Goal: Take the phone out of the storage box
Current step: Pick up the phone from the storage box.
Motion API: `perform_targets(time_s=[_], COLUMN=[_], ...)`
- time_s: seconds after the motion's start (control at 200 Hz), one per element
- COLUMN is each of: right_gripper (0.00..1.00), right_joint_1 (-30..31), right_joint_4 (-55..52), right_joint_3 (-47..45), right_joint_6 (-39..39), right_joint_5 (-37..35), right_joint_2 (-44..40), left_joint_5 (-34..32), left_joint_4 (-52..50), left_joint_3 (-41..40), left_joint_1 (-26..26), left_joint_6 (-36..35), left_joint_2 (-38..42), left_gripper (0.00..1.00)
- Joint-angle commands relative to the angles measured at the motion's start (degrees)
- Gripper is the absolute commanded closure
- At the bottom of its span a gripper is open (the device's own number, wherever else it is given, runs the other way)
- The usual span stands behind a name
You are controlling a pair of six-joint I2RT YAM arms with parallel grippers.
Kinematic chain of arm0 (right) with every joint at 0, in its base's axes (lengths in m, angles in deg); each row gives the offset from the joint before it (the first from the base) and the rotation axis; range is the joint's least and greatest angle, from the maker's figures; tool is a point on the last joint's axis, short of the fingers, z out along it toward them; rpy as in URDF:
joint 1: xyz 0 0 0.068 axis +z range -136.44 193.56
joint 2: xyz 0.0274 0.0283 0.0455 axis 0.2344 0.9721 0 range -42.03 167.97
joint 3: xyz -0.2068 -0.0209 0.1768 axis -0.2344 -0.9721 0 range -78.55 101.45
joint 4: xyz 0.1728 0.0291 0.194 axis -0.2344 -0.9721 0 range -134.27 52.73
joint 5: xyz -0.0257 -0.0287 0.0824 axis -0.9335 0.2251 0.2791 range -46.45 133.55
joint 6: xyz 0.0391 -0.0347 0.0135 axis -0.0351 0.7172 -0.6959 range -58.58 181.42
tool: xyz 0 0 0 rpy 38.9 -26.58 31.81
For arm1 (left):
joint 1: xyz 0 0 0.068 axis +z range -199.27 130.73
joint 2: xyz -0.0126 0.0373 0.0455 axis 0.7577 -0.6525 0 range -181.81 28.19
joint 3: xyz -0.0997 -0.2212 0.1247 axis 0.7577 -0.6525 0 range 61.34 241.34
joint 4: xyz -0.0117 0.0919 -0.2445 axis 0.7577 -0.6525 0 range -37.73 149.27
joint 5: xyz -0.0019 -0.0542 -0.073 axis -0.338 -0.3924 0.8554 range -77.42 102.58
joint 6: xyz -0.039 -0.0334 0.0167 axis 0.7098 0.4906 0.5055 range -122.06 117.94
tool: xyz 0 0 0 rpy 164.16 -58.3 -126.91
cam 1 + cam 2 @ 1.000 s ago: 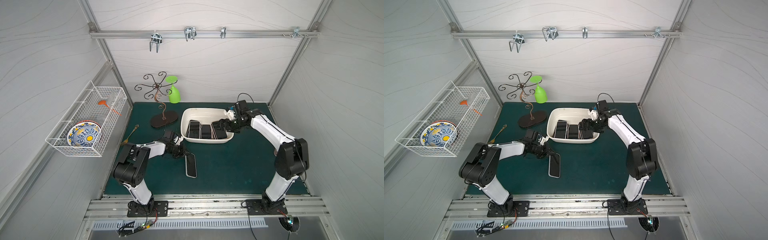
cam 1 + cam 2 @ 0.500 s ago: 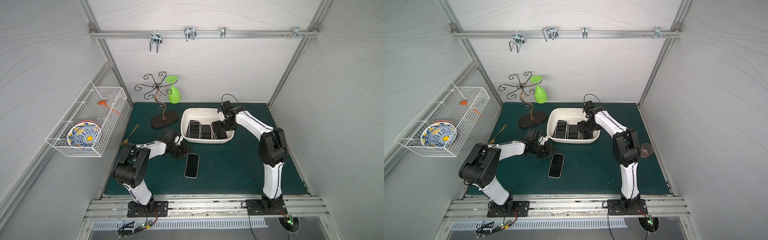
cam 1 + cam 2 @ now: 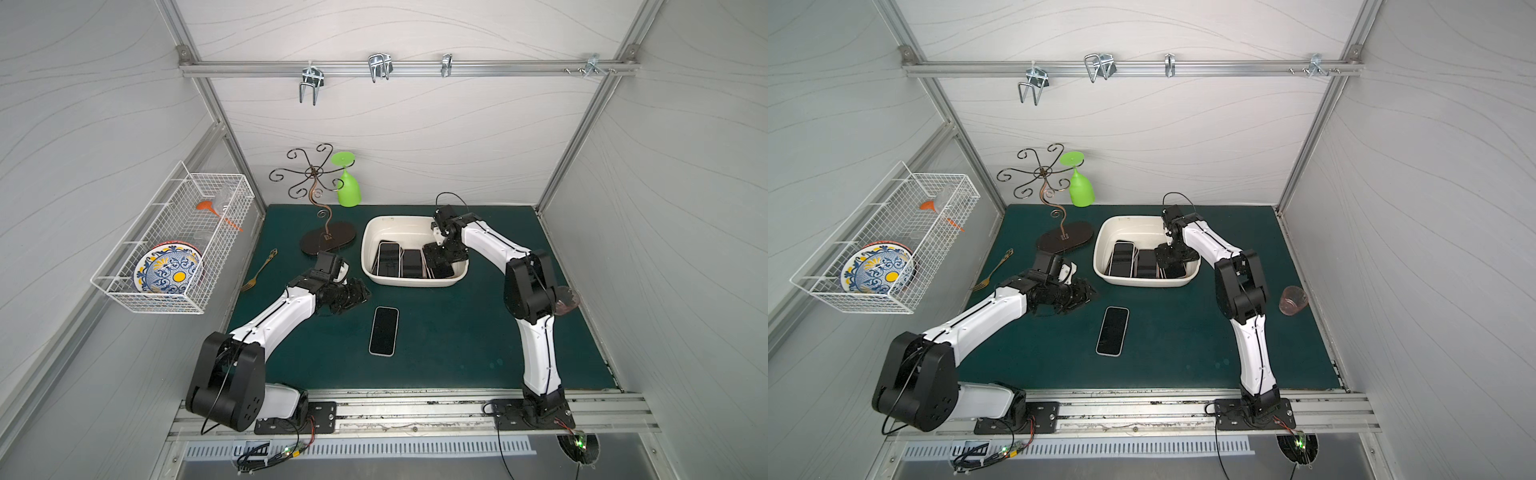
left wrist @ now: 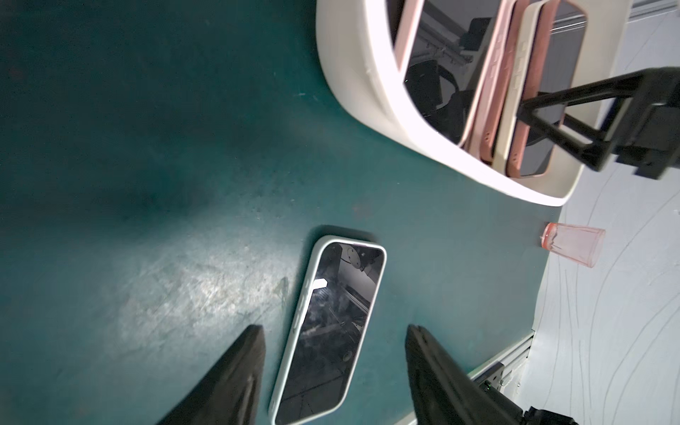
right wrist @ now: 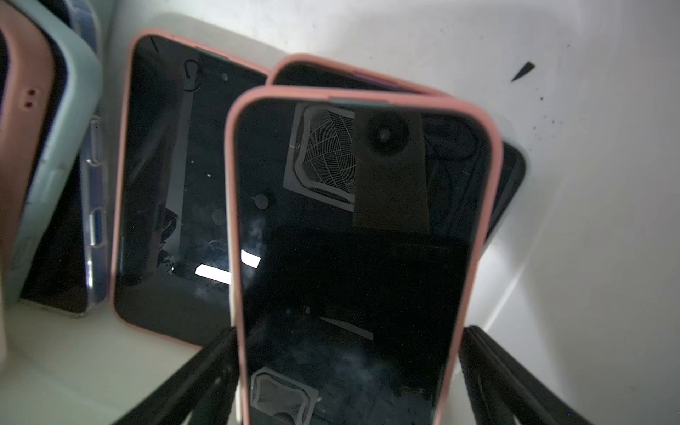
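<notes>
While pale-cased phone (image 3: pixel 384 331) lies flat on bench (image 3: pixel 457 340) | left hand (image 4: pixel 335 329) spread, near it, apart | right hand (image 5: pixel 349 331) spread astride pink-cased phone (image 5: pixel 360 220) in storage box (image 3: pixel 409 284)

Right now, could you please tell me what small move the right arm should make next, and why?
Probably close the right arm's jaws on the pink-cased phone: they straddle its edges without clamping yet, and it lies topmost in the storage box, overlapping the phones beneath, so it looks free to lift.
</notes>
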Motion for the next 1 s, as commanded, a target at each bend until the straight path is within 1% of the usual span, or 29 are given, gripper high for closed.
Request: perform_targets(time_s=[0.0, 0.13, 0.2, 0.26, 0.36, 0.475, 0.56, 0.67, 0.765, 0.855, 0.996], right_gripper=[0.16, 0.36, 0.44, 0.57, 0.68, 0.7, 0.71, 0.73, 0.73, 0.72, 0.71], right_joint_1=[0.2, 0.2, 0.2, 0.2, 0.3, 0.2, 0.2, 0.3, 0.4, 0.7, 1.5], right_joint_4=[-2.1, -2.2, -1.6, -2.3, -2.4, -2.4, -3.5, -4.1, -4.1, -3.5, -3.0], right_joint_3=[0.3, 0.0, -0.6, 0.1, 0.1, 0.1, 0.7, -0.9, -3.4, -6.3, -9.2], right_joint_6=[0.6, 0.4, 0.6, 0.7, 0.5, 0.3, 0.6, 0.8, 0.4, -0.4, -0.9], right_joint_5=[-1.9, -1.4, -0.6, -0.5, -0.3, -0.1, 1.3, 3.0, 5.8, 8.0, 11.8], right_joint_2=[1.2, 0.1, -0.9, -1.2, -3.6, -8.3, -11.1, -15.3, -19.1, -22.5, -25.5], left_joint_5=[-2.4, -2.6, -2.6, -2.7, -1.6, 1.4, 3.2, 4.4, 4.2, 3.9, 5.2], left_joint_4=[-4.3, -5.7, -6.6, -7.0, -5.8, -1.7, 1.6, 5.0, 9.8, 12.1, 18.1], left_joint_3=[3.5, 5.1, 6.1, 7.0, 8.8, 11.9, 15.4, 21.3, 24.6, 28.5, 33.3], left_joint_1=[-0.1, -0.2, -0.2, -0.2, -0.2, -0.5, -1.4, -3.0, -4.3, -5.9, -9.1], left_joint_6=[-0.7, -1.0, -1.3, -1.4, -0.3, 2.8, 5.0, 7.5, 11.5, 14.0, 17.8], left_joint_2=[2.1, 3.9, 4.7, 5.1, 6.1, 6.0, 3.8, -1.4, -6.3, -11.6, -19.0], left_gripper=[0.34, 0.34, 0.34, 0.34, 0.34, 0.34, 0.34, 0.34, 0.33, 0.33, 0.33])
